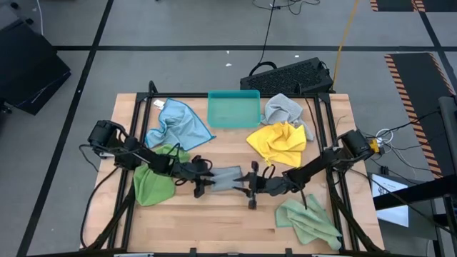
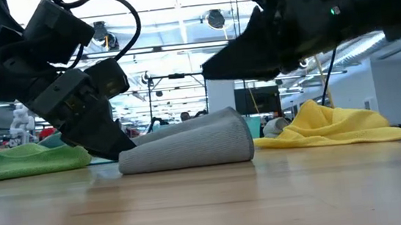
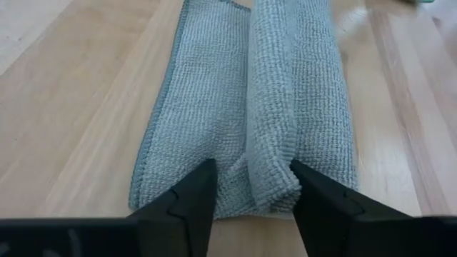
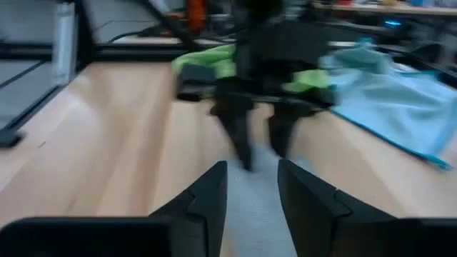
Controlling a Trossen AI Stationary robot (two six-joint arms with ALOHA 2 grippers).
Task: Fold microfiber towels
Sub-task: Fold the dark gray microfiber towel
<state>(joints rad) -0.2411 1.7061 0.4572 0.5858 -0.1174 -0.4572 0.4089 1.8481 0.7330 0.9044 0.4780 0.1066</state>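
Over the table, high view: 2 arms meet at the front centre, left gripper [image 1: 206,184] and right gripper [image 1: 251,187] at opposite ends of a grey towel [image 1: 227,178] lying in a small, broad rectangle. Other towels wait around it: light blue [image 1: 177,123], yellow [image 1: 278,141], 2nd grey [image 1: 283,108], green [image 1: 156,178] under the left arm, green [image 1: 308,220] front right. Teal tray [image 1: 233,108] sits at the back.

Low view: the grey towel [image 2: 189,144] is doubled over w/ a rounded fold, left gripper's dark finger touching its end, right gripper lifted above.

Left wrist view: left gripper [image 3: 250,203] open, fingers [image 3: 187,203] straddling the towel's [image 3: 243,114] raised centre ridge w/o pinching it.

Right wrist view: right gripper [image 4: 251,196] parted, nothing between fingers, towel [image 4: 250,207] just ahead.

Risk, as judged: the loose ridge could spring open or skew, since neither gripper clamps it; a dragging finger may pull the towel crooked.
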